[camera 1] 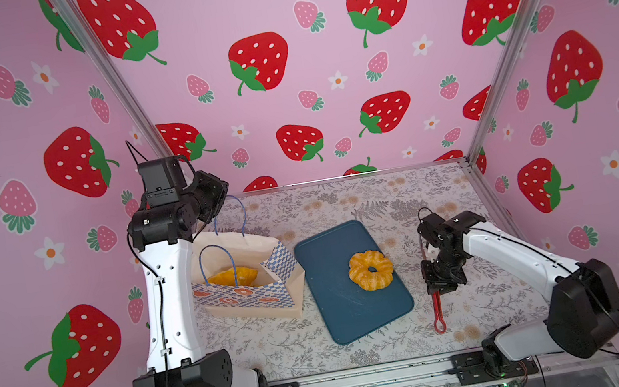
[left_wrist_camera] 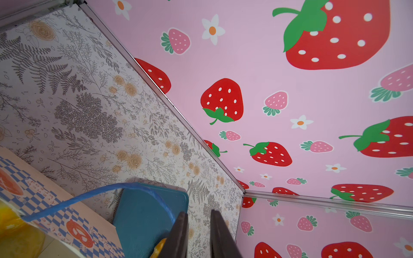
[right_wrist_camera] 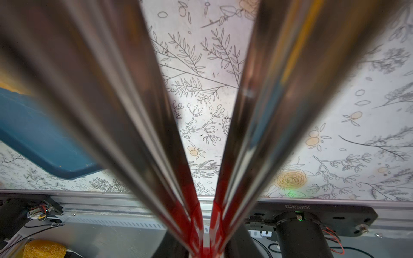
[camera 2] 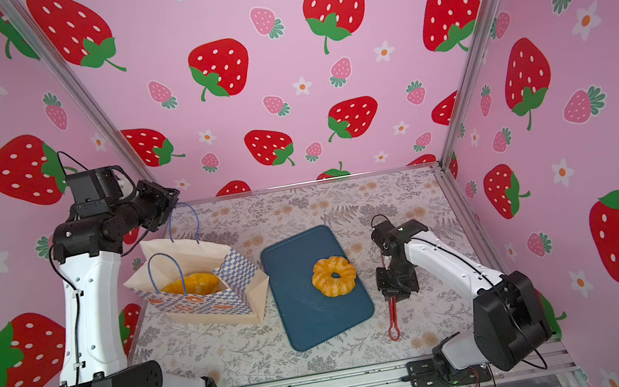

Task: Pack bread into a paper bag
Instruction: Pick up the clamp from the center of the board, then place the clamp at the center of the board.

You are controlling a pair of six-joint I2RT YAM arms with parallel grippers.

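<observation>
Left pincer [left_wrist_camera: 198, 216], slightly apart, seems to hook the paper bag [camera 1: 248, 297] handle [left_wrist_camera: 89, 195], propping it open; right pincer [camera 1: 437, 291] clamps tongs [camera 1: 437, 311] beside the tray [camera 1: 338, 303].

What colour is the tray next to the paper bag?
Dark blue tray, plain, with no pattern; it shows best in a top view.

Bread [camera 1: 232, 276] in paper bag [camera 1: 248, 297] half hidden by wall; tongs [right_wrist_camera: 111, 111] blurred close-up.
</observation>
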